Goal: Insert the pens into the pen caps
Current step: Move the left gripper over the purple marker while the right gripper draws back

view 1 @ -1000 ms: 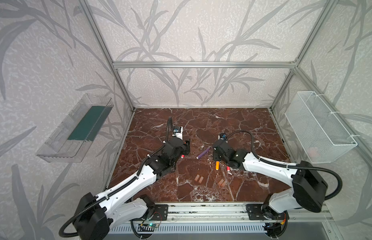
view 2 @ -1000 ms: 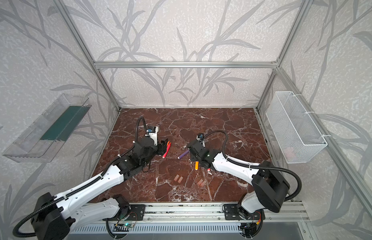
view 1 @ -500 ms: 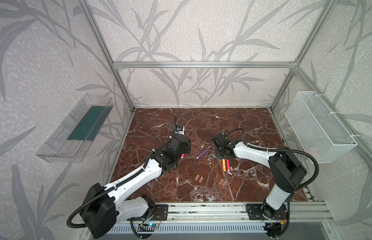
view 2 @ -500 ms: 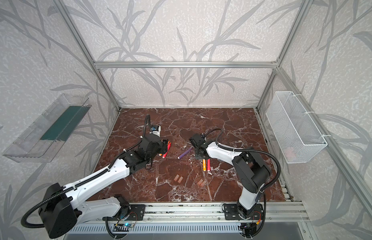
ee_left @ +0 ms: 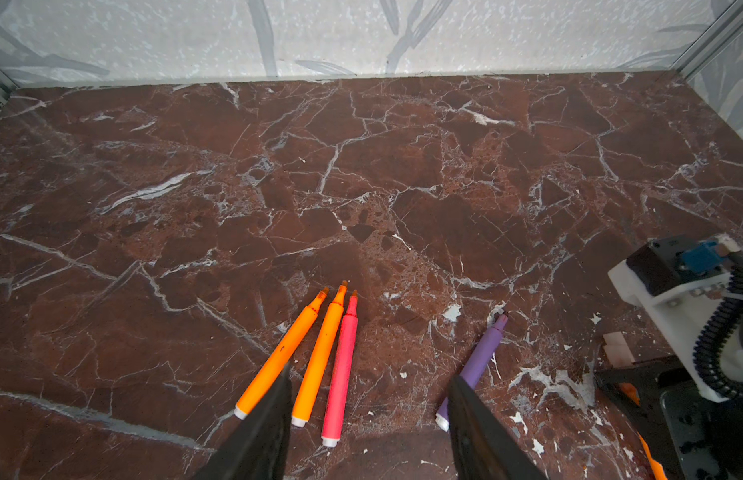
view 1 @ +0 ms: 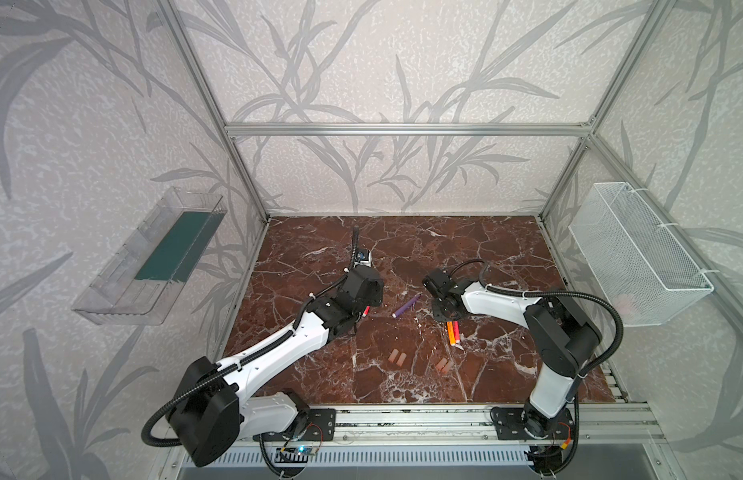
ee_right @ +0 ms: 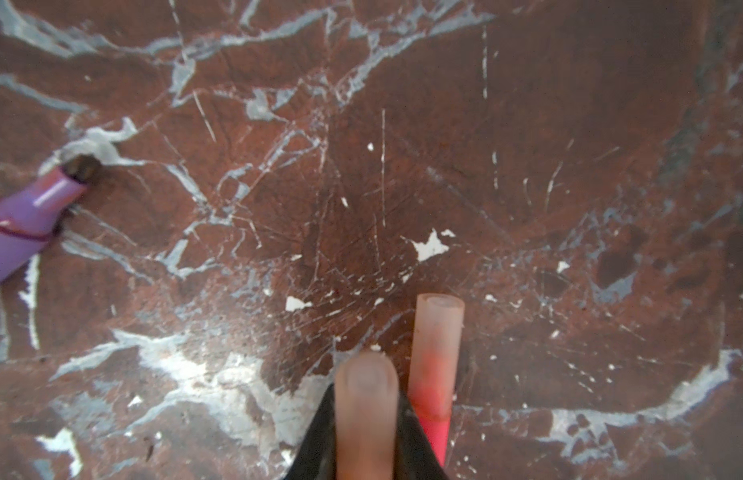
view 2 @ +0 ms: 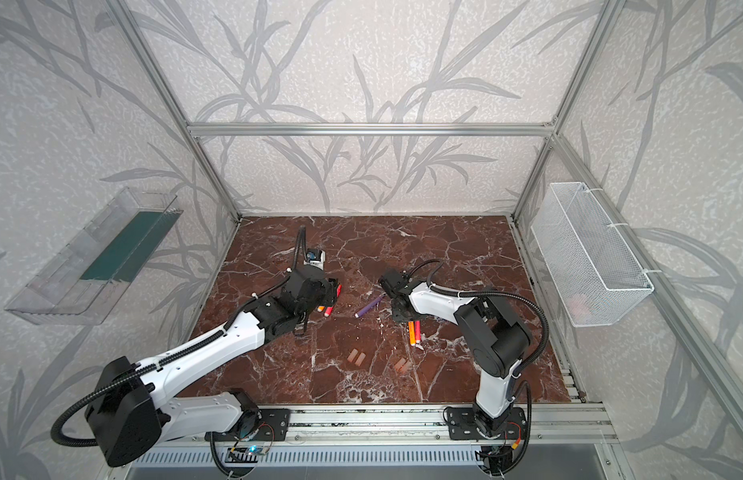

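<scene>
My left gripper (ee_left: pixel 370 376) hangs open just above the marble floor, nothing between its fingers. Two orange pens (ee_left: pixel 316 353) and a red-pink pen (ee_left: pixel 340 365) lie uncapped side by side under it; a purple pen (ee_left: pixel 480 357) (view 1: pixel 406 306) lies beside its other finger. My right gripper (ee_right: pixel 365 399) (view 1: pixel 448 318) is shut on the pen cap (ee_right: pixel 365 415) of an orange pen (view 1: pixel 451 332) lying flat. Touching it lies a capped red-pink pen (ee_right: pixel 436 353) (view 1: pixel 456 332). Several loose pen caps (view 1: pixel 397 357) (view 1: pixel 443 365) lie in two pairs nearer the front.
A white wire basket (view 1: pixel 635 257) hangs on the right wall and a clear tray (view 1: pixel 149 257) on the left wall. Aluminium frame posts (view 1: pixel 241 174) stand at the back corners. The right arm's wrist (ee_left: pixel 685 299) is close beside my left gripper.
The right arm has swung round and laid the capped orange pen flat beside the capped red-pink pen. The left gripper has reached slightly farther toward the back.
</scene>
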You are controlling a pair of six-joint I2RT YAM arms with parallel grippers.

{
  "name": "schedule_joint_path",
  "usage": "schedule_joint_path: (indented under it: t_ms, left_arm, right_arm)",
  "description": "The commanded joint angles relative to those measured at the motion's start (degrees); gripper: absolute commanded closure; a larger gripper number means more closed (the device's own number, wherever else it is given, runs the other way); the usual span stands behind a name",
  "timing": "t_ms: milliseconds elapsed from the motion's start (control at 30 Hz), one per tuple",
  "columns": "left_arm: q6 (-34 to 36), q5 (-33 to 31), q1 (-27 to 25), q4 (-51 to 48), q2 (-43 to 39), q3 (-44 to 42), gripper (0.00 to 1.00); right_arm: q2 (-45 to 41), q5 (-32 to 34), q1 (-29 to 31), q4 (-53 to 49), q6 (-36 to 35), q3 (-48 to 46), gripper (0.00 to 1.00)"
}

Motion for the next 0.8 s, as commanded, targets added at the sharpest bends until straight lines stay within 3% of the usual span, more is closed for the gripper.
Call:
schedule_joint_path:
  t_ms: [0, 333, 533, 667, 767]
  left_arm:
    - [-1.12, -0.55, 0.5, -1.59, 0.45, 1.94, 0.39]
    - [-0.55, 1.6, 0.48, -3.89, 4.06, 3.96, 0.4]
    - [-0.13, 13.79, 0.4, -4.08, 11.57, 3.23, 0.41]
    - [0.91, 22.24, 0.31, -6.47, 20.64, 8.69, 0.41]
    - [2.28, 23.83, -0.51, -11.46, 26.32, 13.83, 0.41]
  right_arm:
    - [-1.18, 0.03, -0.29, -1.07, 0.55, 0.32, 0.75]
    - [-11.68, -0.5, -0.12, -1.13, 1.9, -3.27, 0.73]
    - [-25.31, 0.37, -0.01, 1.48, 3.1, -10.99, 0.66]
    - [-34.05, -3.08, -0.03, 9.62, 5.77, -18.01, 0.59]
    - [-38.63, -5.26, 0.3, 14.45, 7.48, -21.85, 0.57]
